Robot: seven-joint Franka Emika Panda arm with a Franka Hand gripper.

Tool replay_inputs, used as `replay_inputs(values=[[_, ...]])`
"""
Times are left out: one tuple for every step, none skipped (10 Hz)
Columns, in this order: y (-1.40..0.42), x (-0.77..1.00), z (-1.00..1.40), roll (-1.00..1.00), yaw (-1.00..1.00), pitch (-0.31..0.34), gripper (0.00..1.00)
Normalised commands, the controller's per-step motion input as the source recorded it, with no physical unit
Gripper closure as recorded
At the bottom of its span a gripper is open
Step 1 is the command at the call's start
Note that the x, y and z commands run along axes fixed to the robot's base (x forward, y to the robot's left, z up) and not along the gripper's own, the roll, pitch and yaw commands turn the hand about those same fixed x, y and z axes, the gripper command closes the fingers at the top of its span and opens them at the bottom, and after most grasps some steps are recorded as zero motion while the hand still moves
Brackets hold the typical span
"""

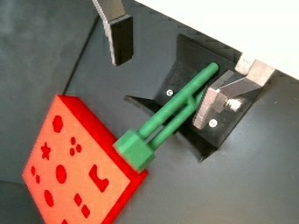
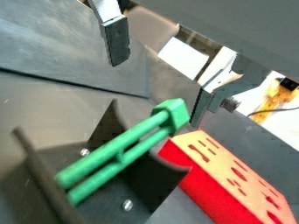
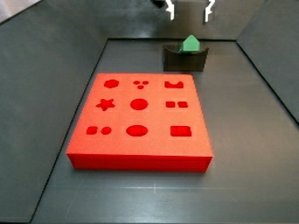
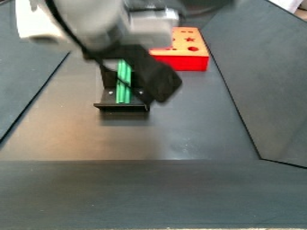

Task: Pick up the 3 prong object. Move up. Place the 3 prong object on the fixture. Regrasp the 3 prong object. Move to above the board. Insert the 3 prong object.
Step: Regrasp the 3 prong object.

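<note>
The green 3 prong object (image 1: pixel 163 122) (image 2: pixel 117 153) lies along the dark fixture (image 1: pixel 187 66) (image 2: pixel 47 166), its prongs resting on the bracket and its block end toward the red board (image 1: pixel 65 166) (image 2: pixel 233 179). In a side view the green piece (image 3: pixel 190 42) sits on top of the fixture (image 3: pixel 184 59), just behind the board (image 3: pixel 140 118). In another side view the arm partly covers the piece (image 4: pixel 124 76). My gripper (image 1: pixel 176 66) (image 2: pixel 163 66) (image 3: pixel 191 10) hangs open above the piece, one finger (image 1: pixel 117 39) well off to the side, nothing between the pads.
Dark floor with raised dark walls surrounds the board and fixture. A white patch (image 2: pixel 187 57) shows beyond the floor in a wrist view. The arm's body (image 4: pixel 114 36) fills the upper part of a side view.
</note>
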Motion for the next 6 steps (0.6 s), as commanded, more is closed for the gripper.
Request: replay_inputs(values=[[-1.0, -0.01, 0.94, 1.0, 0.03, 0.04, 0.0], [-1.0, -0.05, 0.9, 1.0, 0.03, 0.029, 0.0], [-1.0, -0.06, 0.85, 1.0, 0.03, 0.025, 0.0], [-1.0, -0.06, 0.79, 1.0, 0.03, 0.023, 0.0], [-1.0, -0.06, 0.71, 1.0, 0.03, 0.021, 0.0], [-0.86, -0.06, 0.47, 1.0, 0.03, 0.017, 0.0]])
